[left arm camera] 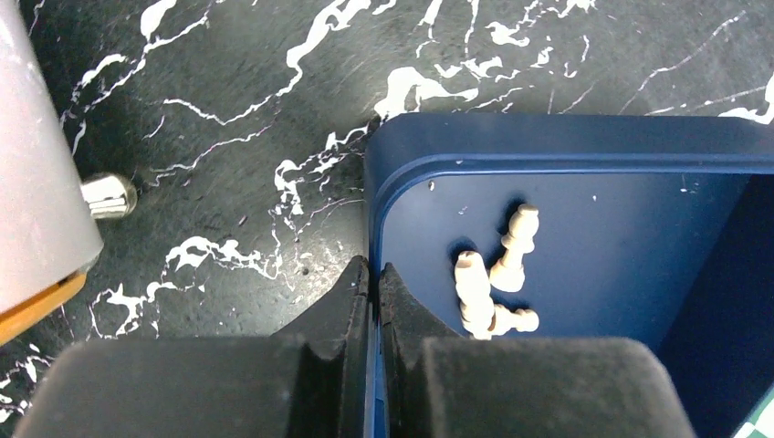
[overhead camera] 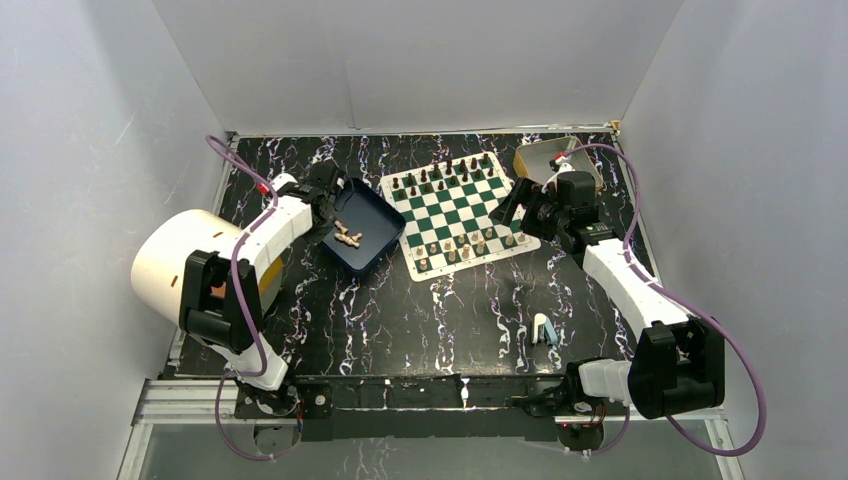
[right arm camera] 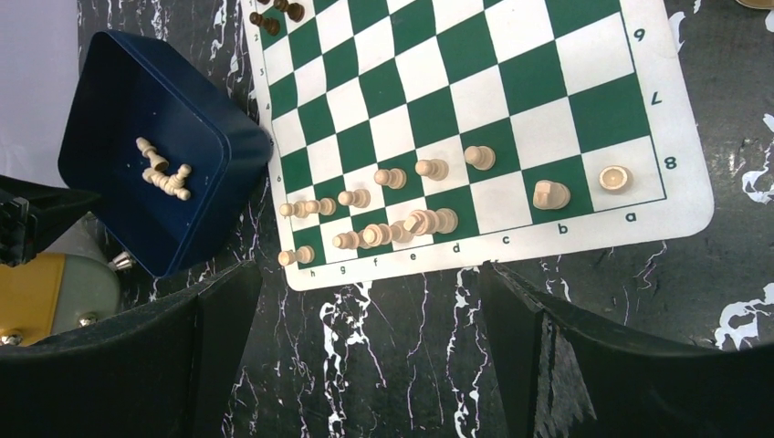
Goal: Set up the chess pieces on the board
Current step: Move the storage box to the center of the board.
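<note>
The last few cream wooden chess pieces (left arm camera: 475, 290) lie on their sides in a little heap on the floor of the dark blue rectangular tray (left arm camera: 548, 146), which sits on the black marbled table (left arm camera: 228, 109) just left of the green-and-white checked chessboard mat (right arm camera: 511, 91). The left gripper (left arm camera: 372, 274) has its jaws pressed together on the tray's thin left wall, one finger outside and one inside. The heap is therefore just inside the rim beside its inner finger, but that arm has no free jaws for it. The longest of the pieces runs roughly in line with those fingers, and another leans across at an angle. The right gripper (right arm camera: 367, 272) hangs with its jaws spread wide over the board's near edge, where the other cream pieces (right arm camera: 429, 219) crowd the two nearest rows. From there the tray lies off to its left, past the board's corner and well apart. To my eye, the free arm would have to reach leftward over that corner, or the left arm bring the tray closer.
</note>
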Controlling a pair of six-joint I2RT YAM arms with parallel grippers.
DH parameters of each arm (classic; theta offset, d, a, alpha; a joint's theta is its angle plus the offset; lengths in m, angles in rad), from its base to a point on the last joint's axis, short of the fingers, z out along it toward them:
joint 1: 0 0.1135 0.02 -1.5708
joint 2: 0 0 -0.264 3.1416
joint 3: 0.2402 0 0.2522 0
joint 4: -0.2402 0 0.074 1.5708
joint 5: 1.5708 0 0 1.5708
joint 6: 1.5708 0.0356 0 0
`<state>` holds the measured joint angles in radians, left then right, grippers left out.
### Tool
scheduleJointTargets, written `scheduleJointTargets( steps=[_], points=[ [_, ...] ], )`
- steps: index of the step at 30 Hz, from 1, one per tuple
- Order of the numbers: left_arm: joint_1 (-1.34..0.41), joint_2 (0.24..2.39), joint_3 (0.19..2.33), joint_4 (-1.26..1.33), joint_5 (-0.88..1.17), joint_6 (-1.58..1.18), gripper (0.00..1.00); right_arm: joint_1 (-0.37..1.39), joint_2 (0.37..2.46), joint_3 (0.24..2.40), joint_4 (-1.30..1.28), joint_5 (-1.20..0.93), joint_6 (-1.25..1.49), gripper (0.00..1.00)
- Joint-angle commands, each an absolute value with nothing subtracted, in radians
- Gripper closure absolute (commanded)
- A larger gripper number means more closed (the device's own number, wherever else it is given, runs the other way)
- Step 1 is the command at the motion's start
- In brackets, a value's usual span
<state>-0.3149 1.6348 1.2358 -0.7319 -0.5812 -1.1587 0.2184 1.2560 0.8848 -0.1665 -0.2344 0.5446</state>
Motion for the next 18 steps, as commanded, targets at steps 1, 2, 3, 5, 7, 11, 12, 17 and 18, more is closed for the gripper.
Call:
scheduleJointTargets(
  steps=[1,2,3,5,7,11,12,17,18],
  points=[
    [-0.297,1.614,1.27,-0.662,-0.525,-0.98,1.0,0.222,1.23,0.906,-0.153,-0.236,0.53,0.01],
    [-0.296,1.615,1.266,-0.652,-0.519,-0.953,1.0,0.222,1.231,0.907,-0.149,-0.238,0.532,0.01],
    [-0.291,1.617,1.267,-0.648,-0.517,-0.928,1.0,0.222,1.233,0.907,-0.147,-0.241,0.534,0.01],
    [-0.278,1.631,1.281,-0.647,-0.507,-0.869,1.0,0.222,1.235,0.914,-0.157,-0.246,0.534,0.01],
    [-0.271,1.645,1.305,-0.646,-0.488,-0.8,1.0,0.222,1.227,0.91,-0.164,-0.247,0.534,0.01],
    [-0.259,1.648,1.326,-0.652,-0.509,-0.727,1.0,0.222,1.212,0.894,-0.152,-0.231,0.528,0.01],
    [-0.257,1.649,1.33,-0.653,-0.516,-0.717,1.0,0.222,1.212,0.896,-0.159,-0.227,0.524,0.01],
    [-0.249,1.674,1.366,-0.655,-0.551,-0.646,1.0,0.222,1.212,0.897,-0.164,-0.229,0.519,0.01],
    [-0.247,1.682,1.375,-0.658,-0.553,-0.629,1.0,0.222,1.213,0.897,-0.161,-0.231,0.52,0.01]
  ],
)
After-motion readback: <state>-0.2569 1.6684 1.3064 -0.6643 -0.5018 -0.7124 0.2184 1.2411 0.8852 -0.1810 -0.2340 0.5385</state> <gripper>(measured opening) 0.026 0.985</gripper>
